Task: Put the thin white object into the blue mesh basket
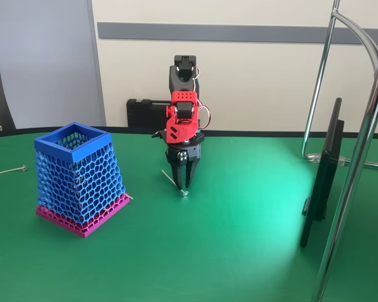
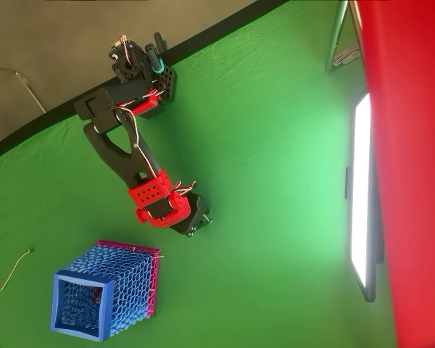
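The thin white object (image 1: 173, 182) slants across the green table at the middle, its tiny round head low at the right end. My gripper (image 1: 182, 188) points straight down over it. The black fingers (image 1: 175, 173) are a little apart at the tips right by the head end, not shut on the stick. I cannot tell if the stick is off the cloth. The blue mesh basket (image 1: 80, 168) stands upright on its magenta base to the left, apart from the gripper. From overhead the basket (image 2: 101, 293) sits below the red wrist (image 2: 159, 199).
Another thin stick with a round head (image 1: 9, 170) lies far left of the basket, also seen from overhead as the second stick (image 2: 14, 267). A dark screen (image 1: 324, 176) and chrome stand legs (image 1: 359, 145) occupy the right side. A black box (image 1: 142, 113) sits behind the arm.
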Robot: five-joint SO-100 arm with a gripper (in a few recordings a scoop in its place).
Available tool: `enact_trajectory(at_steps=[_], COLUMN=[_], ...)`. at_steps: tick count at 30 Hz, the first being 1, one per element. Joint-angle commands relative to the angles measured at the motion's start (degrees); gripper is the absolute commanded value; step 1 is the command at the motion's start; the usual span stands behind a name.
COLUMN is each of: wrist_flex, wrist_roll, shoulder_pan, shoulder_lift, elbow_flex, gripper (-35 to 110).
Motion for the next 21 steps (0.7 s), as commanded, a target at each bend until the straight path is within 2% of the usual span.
enact_trajectory(at_steps=[1,21], wrist_flex=[0.3,2.2], wrist_roll=[0.6,1.9], shoulder_pan=[-0.3,-1.1], shoulder_lift=[0.4,-2.5], elbow_flex=[-2.4,-5.3], gripper=[14,14])
